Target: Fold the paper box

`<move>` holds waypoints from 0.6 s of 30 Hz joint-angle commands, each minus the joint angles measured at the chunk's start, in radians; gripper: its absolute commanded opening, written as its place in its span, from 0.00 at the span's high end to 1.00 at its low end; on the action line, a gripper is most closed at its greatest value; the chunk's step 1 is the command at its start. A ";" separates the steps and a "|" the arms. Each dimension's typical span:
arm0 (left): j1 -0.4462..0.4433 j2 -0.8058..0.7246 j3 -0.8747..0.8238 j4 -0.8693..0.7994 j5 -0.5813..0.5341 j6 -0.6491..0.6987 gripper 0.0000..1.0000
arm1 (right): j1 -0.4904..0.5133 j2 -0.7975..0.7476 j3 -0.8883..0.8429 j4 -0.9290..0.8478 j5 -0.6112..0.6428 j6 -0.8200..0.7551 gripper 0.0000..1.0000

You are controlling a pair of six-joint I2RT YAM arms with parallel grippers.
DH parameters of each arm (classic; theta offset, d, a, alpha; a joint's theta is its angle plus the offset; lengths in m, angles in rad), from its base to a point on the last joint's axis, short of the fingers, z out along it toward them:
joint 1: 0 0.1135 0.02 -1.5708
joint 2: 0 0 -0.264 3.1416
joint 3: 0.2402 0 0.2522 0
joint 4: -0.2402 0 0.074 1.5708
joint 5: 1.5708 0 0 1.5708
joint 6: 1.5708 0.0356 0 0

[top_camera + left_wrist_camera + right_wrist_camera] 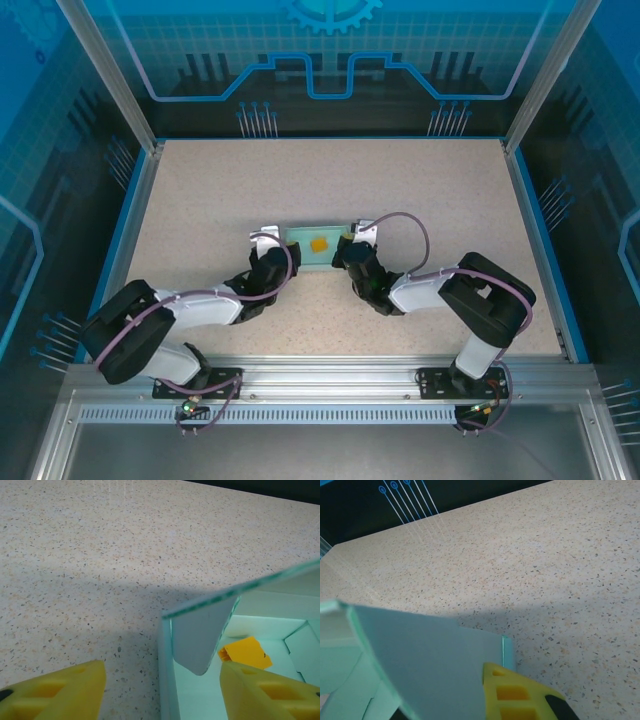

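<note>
Card is what matters here: the paper box (303,252) sits in the middle of the desk (200,190), its long axis running 9 to 3 o'clock, with one arm at each end. We see the left pincer (162,700) gaping, fingers astride the box's 9 o'clock wall (nothing gripped). The right pincer (342,252) is closed at the 3 o'clock end beside a raised flap; whether it pinches card we cannot tell.
</note>
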 commanded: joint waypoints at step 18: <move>0.021 -0.454 0.022 -0.430 0.197 0.021 0.29 | 0.030 0.040 0.027 -0.155 0.022 -0.035 1.00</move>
